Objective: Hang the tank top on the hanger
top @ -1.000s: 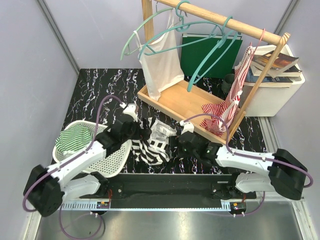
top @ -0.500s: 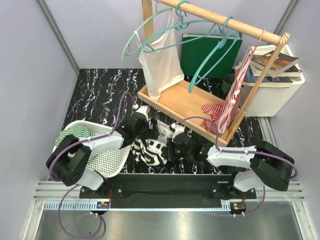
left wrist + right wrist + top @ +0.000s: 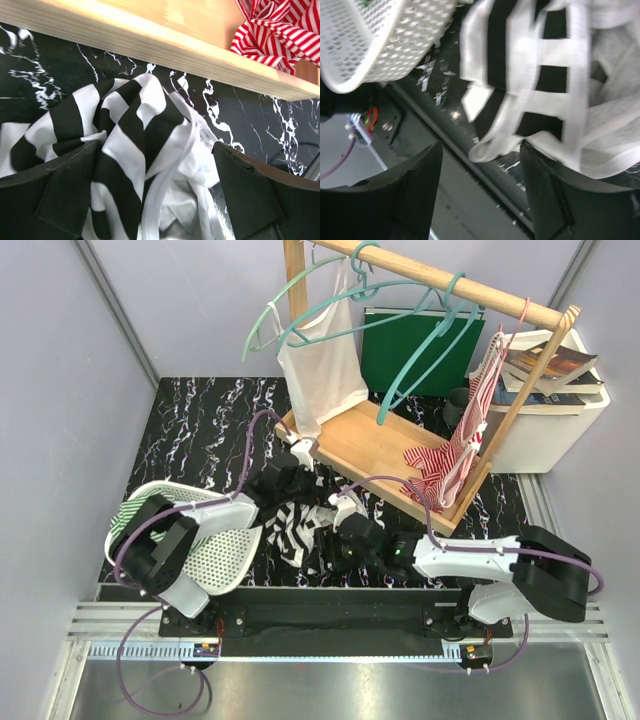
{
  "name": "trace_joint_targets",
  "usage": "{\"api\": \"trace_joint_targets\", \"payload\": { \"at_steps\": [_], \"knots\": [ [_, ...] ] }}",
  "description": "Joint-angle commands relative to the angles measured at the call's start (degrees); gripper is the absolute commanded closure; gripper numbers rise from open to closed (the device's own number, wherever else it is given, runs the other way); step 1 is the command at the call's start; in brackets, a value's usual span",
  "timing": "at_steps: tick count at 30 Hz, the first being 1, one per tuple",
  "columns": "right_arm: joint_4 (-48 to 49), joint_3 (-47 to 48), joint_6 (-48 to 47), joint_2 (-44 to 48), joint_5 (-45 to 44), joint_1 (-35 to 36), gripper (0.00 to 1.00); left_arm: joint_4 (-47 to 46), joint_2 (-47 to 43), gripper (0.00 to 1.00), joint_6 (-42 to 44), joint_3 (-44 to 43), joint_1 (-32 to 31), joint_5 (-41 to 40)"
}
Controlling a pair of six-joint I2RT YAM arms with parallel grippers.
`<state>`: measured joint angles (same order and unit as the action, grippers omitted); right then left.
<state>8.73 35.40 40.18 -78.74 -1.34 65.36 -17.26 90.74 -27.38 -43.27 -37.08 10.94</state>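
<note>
The tank top [image 3: 303,527], black-and-white striped, lies crumpled on the dark marbled table between the two arms. My left gripper [image 3: 293,483] sits at its far edge, by the wooden rack base. In the left wrist view that gripper [image 3: 157,147] is open wide, with folds of the tank top [image 3: 135,130] bunched between its fingers. My right gripper [image 3: 335,530] is at the cloth's right side. In the right wrist view it [image 3: 481,147] is open, and a white hem loop of the tank top [image 3: 545,75] hangs by its right finger. A teal hanger [image 3: 270,308] hangs from the wooden rail, among others alike.
A white tank top [image 3: 320,370] and a red-and-white striped garment [image 3: 455,450] hang over the wooden rack base [image 3: 370,445]. A white mesh basket [image 3: 215,555] holding green striped cloth stands at the near left. A green board [image 3: 415,350], books [image 3: 550,365] and a white box [image 3: 550,430] are at the back right.
The left gripper has moved away from the bases toward the rack base. The right gripper has slid left along the tank top's near side. The cloth has shifted slightly.
</note>
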Motion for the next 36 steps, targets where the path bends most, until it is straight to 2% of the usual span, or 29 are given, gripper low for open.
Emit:
{"api": "trace_joint_targets", "payload": {
  "at_steps": [1, 7, 11, 15, 19, 20, 25, 27, 30, 34, 36],
  "knots": [
    [-10.6, 7.1, -4.7, 7.7, -3.8, 4.2, 0.27, 5.0, -9.9, 0.02, 5.7, -0.2, 0.0, -7.9],
    [-23.7, 17.9, -10.1, 17.2, -7.8, 6.3, 0.24, 18.4, -27.5, 0.01, 7.0, 3.4, 0.0, -20.3],
    [-29.6, 31.6, -16.7, 15.2, -13.3, 6.3, 0.24, 25.2, -37.7, 0.01, 6.1, 4.2, 0.1, -22.6],
    [-36.1, 45.9, -21.8, 8.1, -23.1, 6.4, 0.24, 33.3, -41.4, 0.01, 4.7, 2.9, 0.1, -22.2],
    [-43.8, 61.7, -25.8, -0.8, -35.4, 6.3, 0.24, 35.6, -45.4, 0.01, 4.1, 3.8, 0.0, -23.2],
    [-45.6, 68.4, -26.6, -2.5, -37.0, 6.3, 0.24, 36.4, -45.6, 0.01, 3.9, 4.1, 0.1, -23.3],
    [-51.0, 83.2, -33.1, -9.7, -47.0, 5.7, 0.2, 37.9, -47.2, 0.01, 3.6, 4.2, 0.1, -22.7],
    [-52.9, 89.3, -33.9, -10.4, -46.5, 4.2, 0.21, 38.0, -47.3, 0.01, 3.5, 4.2, 0.0, -22.8],
    [-58.6, 97.1, -31.1, -12.3, -42.2, -3.4, 0.22, 38.2, -47.3, 0.01, 3.5, 4.0, 0.0, -22.3],
    [-65.7, 107.5, -30.9, -17.7, -44.3, -9.1, 0.22, 38.2, -47.7, 0.01, 3.5, 4.3, 0.0, -22.4],
    [-67.3, 108.7, -29.8, -18.1, -44.6, -10.8, 0.23, 38.2, -47.7, 0.01, 3.6, 4.6, 0.1, -22.5]
  ]
}}
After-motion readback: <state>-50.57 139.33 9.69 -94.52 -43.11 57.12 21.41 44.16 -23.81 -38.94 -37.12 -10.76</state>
